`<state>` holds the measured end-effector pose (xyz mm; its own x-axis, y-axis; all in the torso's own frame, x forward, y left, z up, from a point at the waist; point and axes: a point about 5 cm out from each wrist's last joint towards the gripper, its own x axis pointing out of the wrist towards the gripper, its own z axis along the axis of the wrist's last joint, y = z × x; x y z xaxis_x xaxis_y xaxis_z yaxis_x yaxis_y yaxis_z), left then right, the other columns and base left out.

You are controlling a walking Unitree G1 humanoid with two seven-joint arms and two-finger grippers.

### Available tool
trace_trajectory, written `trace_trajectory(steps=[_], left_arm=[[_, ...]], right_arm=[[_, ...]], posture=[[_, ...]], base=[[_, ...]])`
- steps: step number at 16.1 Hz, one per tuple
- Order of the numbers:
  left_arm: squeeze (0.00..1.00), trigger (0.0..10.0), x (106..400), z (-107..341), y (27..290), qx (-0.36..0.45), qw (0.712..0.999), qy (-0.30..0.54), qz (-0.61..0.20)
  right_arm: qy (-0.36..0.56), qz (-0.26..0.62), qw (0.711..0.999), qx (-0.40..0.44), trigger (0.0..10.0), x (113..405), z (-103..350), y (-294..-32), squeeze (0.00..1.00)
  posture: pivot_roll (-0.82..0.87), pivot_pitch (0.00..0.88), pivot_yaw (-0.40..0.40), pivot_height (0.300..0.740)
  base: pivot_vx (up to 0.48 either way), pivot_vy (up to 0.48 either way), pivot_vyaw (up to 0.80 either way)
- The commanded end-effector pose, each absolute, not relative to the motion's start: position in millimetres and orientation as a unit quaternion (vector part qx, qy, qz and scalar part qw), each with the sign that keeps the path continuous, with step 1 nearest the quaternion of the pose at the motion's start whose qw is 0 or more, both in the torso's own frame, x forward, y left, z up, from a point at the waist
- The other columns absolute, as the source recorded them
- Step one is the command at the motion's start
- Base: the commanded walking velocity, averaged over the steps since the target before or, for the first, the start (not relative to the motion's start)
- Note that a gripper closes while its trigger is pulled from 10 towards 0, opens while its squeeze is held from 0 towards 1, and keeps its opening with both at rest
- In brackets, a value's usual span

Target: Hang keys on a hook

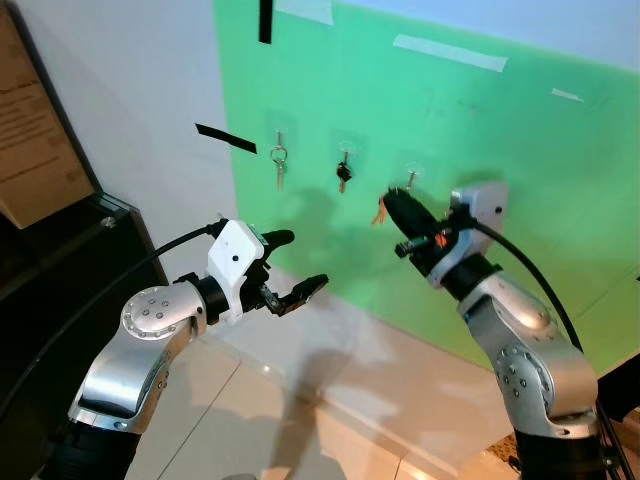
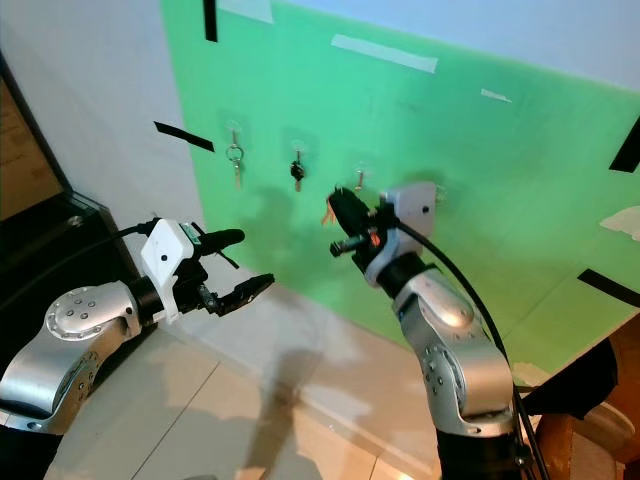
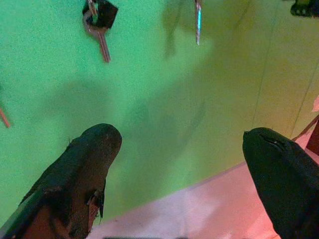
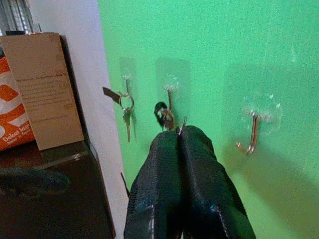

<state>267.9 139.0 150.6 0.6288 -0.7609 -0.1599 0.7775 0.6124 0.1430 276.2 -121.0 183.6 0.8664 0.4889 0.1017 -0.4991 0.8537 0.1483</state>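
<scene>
Nearest the head camera, low on the left, the left claw (image 1: 285, 268) hangs in mid-air with its two black fingers spread wide and nothing between them, well short of the matte green wall panel (image 1: 480, 130). Its wrist view looks past those rough, rubbery fingers (image 3: 82, 169) at the panel and the pale wall below.

On the far left stands a dark cabinet (image 1: 60, 250) bearing a brown cardboard box (image 4: 42, 89); the right wrist view adds an orange-and-white bag (image 4: 12, 107) beside it, which the head views do not reveal. Black tape strips (image 1: 225, 138) and pale tape strips (image 1: 450, 53) dot the wall.

Four clear adhesive hooks sit in a row on the panel. From the left hook hangs a silver key on a round ring (image 1: 279, 165); from the second hook a black-headed key (image 1: 343, 172). The third metal hook (image 4: 251, 134) is bare, a copper-toned J shape under a clear plastic pad.

Further right, the right claw (image 1: 392, 208) is raised just beside that bare hook, fingers pressed together. The right wrist view shows a thin wire key ring (image 4: 182, 125) pinched at their tips; in the head views a small orange-brown piece (image 1: 379, 213) dangles from them.
</scene>
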Motion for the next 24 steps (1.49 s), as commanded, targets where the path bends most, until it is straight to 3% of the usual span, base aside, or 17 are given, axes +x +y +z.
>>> trace_trajectory(steps=[1,3,12,19,22,24], left_arm=[[0.00,10.0,267,156,136,0.102,0.891,0.034,-0.440],[0.00,10.0,267,156,136,0.101,0.891,0.035,-0.441],[0.00,10.0,267,156,135,0.099,0.887,0.038,-0.449],[0.00,10.0,267,157,135,0.100,0.887,0.035,-0.449],[0.00,10.0,267,157,135,0.100,0.887,0.035,-0.450],[0.00,10.0,267,157,135,0.101,0.886,0.036,-0.450]], right_arm=[[-0.026,0.243,0.966,0.089,10.0,280,185,-122,0.00],[-0.023,0.207,0.972,0.108,10.0,286,186,-128,0.00],[0.059,0.194,0.973,0.111,10.0,285,164,-132,0.00],[0.036,0.202,0.974,0.098,10.0,287,174,-131,0.00],[0.038,0.252,0.965,-0.056,10.0,282,172,-130,0.00],[0.079,0.295,0.927,-0.220,10.0,276,156,-134,0.00]], posture=[[0.01,0.000,-0.051,0.740],[0.02,0.000,-0.055,0.740],[0.01,0.000,-0.049,0.740],[0.02,0.000,-0.052,0.740],[0.02,0.000,-0.053,0.740],[0.02,0.000,-0.053,0.740]], base=[[0.000,0.000,0.00],[0.000,0.000,0.00],[0.000,0.000,0.00],[0.000,0.000,0.00],[0.000,0.000,0.00],[0.000,0.000,0.00]])
